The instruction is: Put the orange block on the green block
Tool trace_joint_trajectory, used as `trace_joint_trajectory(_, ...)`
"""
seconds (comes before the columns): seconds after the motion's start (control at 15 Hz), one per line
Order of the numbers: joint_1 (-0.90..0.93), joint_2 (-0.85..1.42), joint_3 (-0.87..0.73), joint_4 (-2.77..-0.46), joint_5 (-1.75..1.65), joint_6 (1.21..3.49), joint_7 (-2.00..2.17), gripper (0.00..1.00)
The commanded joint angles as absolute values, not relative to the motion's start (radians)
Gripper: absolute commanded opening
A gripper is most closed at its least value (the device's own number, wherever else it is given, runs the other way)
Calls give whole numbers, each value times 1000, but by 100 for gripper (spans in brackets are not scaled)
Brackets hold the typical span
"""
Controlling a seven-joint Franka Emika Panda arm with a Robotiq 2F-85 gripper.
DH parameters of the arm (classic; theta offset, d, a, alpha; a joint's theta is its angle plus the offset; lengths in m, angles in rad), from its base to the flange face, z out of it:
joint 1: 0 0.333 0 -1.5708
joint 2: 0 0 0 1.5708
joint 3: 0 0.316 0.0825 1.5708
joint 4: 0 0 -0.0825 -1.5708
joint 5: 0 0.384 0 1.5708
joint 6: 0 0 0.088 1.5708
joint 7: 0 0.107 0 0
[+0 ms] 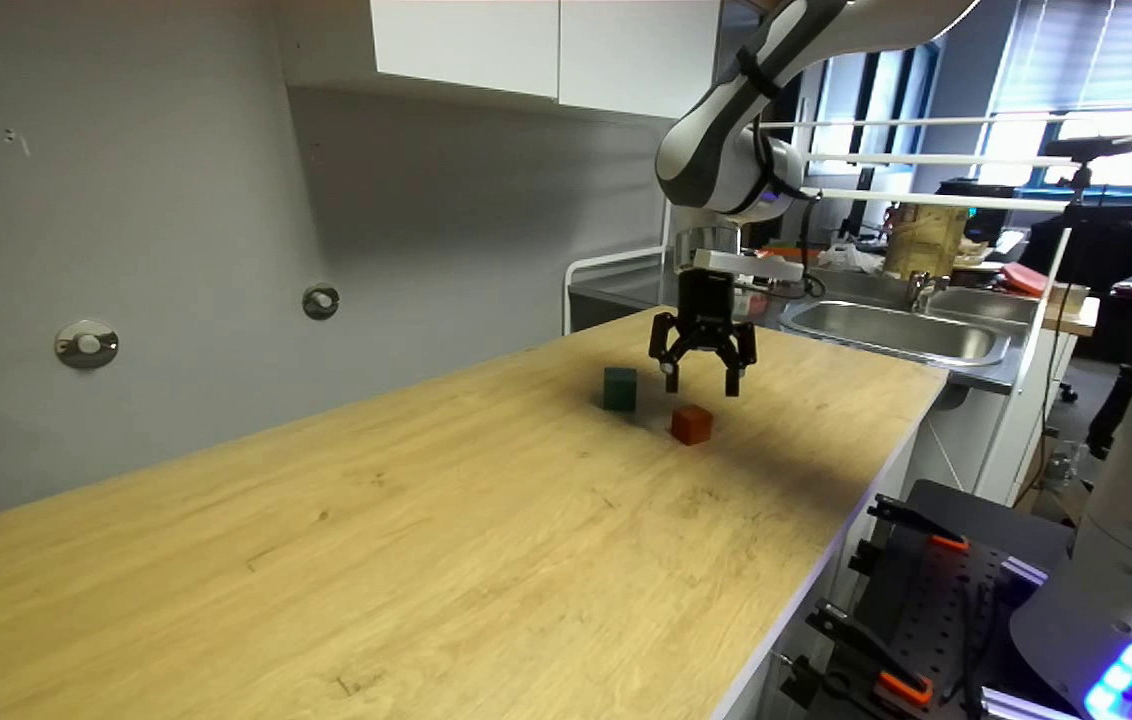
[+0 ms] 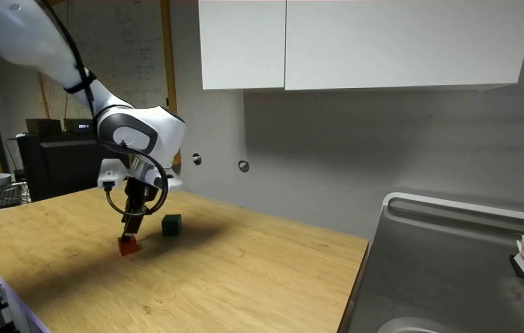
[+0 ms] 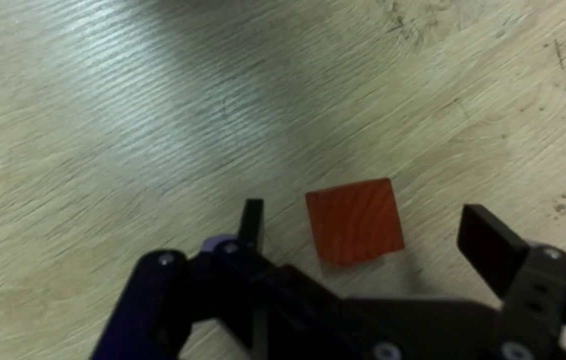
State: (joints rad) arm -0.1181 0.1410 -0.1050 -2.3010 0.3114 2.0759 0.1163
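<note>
- Orange block (image 3: 355,222) on the wooden table (image 1: 326,560), near the green block (image 1: 620,389) but apart.
- Black jaws hang spread above; the wrist view shows the orange block between them.

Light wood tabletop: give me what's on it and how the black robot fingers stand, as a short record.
To lift: reddish-orange cube with visible wood grain, on the light wood tabletop
Base: dark green cube, on the same tabletop, apart from the other cube, nothing on top
Grip: black fingers open, holding nothing
Alignment: wrist view shows the reddish-orange cube between the fingers, touching neither
Stack: not yet made
</note>
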Motion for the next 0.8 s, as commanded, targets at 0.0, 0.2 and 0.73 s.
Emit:
trace_joint_trajectory(0.0, -100, 168, -105, -2248, 249, 2051, 205, 100)
trace_joint_trajectory(0.2, -93, 193, -103, -2218, 236, 2042, 237, 100)
trace_joint_trajectory(0.73, -79, 284, -90, -2170, 261, 2030, 232, 100)
